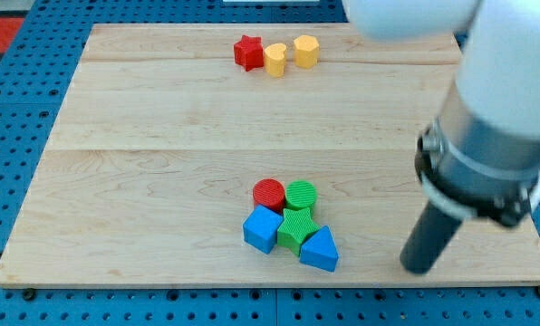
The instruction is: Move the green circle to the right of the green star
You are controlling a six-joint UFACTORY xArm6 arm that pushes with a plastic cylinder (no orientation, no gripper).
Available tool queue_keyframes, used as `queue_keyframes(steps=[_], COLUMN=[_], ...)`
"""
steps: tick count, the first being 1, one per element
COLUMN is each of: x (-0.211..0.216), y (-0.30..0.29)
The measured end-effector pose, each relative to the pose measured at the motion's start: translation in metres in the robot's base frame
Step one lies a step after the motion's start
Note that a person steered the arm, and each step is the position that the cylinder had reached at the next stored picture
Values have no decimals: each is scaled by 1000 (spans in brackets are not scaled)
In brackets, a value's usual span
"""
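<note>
Green circle (300,195) up-left of my tip (419,269), touching green star (297,227) above; no hand fitted, nothing held.

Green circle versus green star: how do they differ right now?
The green circle is round with a ribbed top face; the green star has points. The green circle sits nearer the view's top, beside the red circle; the green star sits below it, wedged between the blue cube and blue triangle. Both are the same green and touching. My tip stands apart, toward the view's right.
</note>
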State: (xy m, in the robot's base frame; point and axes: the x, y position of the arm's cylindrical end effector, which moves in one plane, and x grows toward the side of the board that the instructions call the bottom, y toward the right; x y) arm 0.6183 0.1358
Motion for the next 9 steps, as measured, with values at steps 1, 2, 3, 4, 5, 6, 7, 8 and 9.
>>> queue_keyframes(steps=[1,2,3,4,5,6,7,8,9], x=[-7,-65,-107,-115,-112,-139,-170,-198,-203], y=[-88,-121,-122,-127,-124,-124,-124,-108,-74])
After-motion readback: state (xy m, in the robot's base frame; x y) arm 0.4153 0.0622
